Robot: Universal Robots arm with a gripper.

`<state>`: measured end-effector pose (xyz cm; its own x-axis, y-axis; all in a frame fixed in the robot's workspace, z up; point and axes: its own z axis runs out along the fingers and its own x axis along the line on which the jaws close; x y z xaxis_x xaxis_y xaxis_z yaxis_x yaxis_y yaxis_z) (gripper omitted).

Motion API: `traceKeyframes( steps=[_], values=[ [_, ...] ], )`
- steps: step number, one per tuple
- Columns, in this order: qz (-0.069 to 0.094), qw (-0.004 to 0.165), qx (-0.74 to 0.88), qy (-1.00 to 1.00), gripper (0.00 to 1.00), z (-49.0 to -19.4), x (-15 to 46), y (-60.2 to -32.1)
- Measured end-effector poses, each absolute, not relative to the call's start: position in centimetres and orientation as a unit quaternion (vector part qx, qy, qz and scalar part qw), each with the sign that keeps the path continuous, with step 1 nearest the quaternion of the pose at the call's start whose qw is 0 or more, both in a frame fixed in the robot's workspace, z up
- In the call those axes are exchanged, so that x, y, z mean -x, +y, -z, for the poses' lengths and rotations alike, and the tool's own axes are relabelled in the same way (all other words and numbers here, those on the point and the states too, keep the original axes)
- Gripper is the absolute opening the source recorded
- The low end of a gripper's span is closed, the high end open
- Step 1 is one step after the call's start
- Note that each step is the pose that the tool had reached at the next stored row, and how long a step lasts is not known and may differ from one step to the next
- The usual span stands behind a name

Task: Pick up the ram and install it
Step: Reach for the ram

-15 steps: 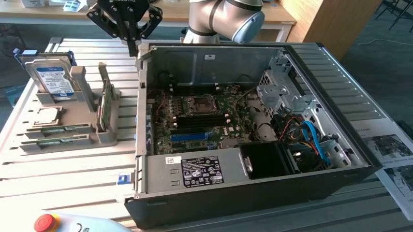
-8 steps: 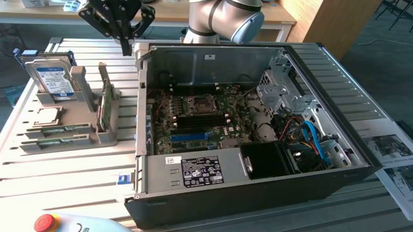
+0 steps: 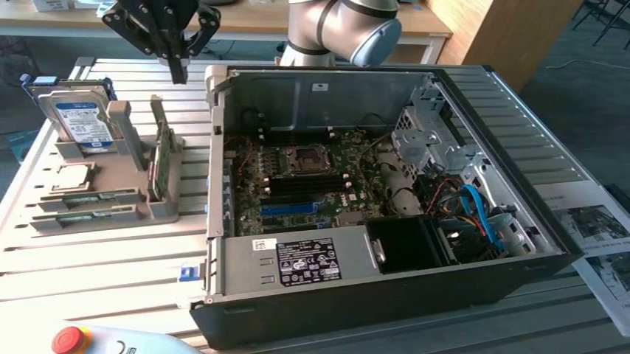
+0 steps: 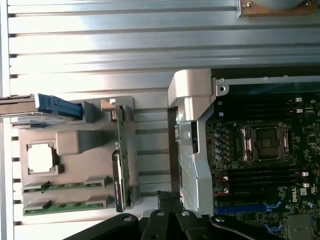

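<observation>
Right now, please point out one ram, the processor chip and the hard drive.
Processor chip (image 3: 71, 177): exterior view, centre of its silver top.
Ram (image 3: 94, 196), the stick beside that chip: exterior view, middle of its green board.
Hard drive (image 3: 81, 122): exterior view, its blue-white label.

Two ram sticks (image 3: 91, 198) are green on a grey tray (image 3: 162, 210). At ten o'clock, the hard drive (image 3: 82, 122) wears a blue-white label. The computer case (image 3: 394, 302) is black; the table (image 3: 99, 258) pale, striped.
</observation>
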<state>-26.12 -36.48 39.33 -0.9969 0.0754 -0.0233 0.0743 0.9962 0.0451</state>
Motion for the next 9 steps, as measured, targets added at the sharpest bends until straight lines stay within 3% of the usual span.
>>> traceKeyframes(
  steps=[9],
  values=[
    [-0.022, 0.012, -0.037, 0.999, 0.10, -39.3, 28.3, -36.1]
  ],
)
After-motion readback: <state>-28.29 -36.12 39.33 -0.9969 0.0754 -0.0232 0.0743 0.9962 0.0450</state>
